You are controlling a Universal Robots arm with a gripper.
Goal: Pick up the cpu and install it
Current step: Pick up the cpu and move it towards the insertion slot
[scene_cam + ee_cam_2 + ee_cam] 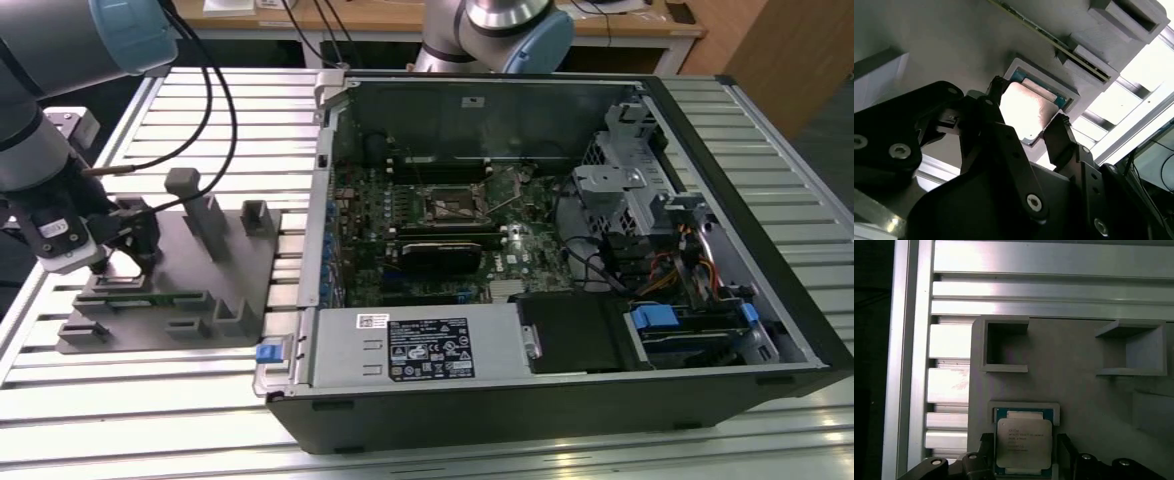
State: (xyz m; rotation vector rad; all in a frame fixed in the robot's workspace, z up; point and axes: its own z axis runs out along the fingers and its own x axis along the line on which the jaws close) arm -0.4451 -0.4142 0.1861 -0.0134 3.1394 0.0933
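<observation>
The cpu (1024, 442) is a small pale silvery chip lying in a shallow square pocket of the grey fixture (1079, 400). My gripper (1025, 447) is down over it, one black finger on each side, and the fingers stand open beside two opposite edges. In the second wrist view the cpu (1026, 110) glares white between the two black fingertips (1060, 130) of the gripper (1029, 102). In the exterior view the gripper (118, 262) sits low over the fixture (174, 300) at the exterior view's left, the chip showing bright between its fingers. The dark metal-framed socket (451, 204) is on the motherboard inside the open computer case (561, 400).
The fixture carries upright grey posts (200, 215) and open box-shaped pockets (1004, 347) beside the gripper. It rests on a ribbed aluminium table (134, 420). Black cables (220, 110) hang from the arm. A grey power supply box (414, 345) fills the case's near side.
</observation>
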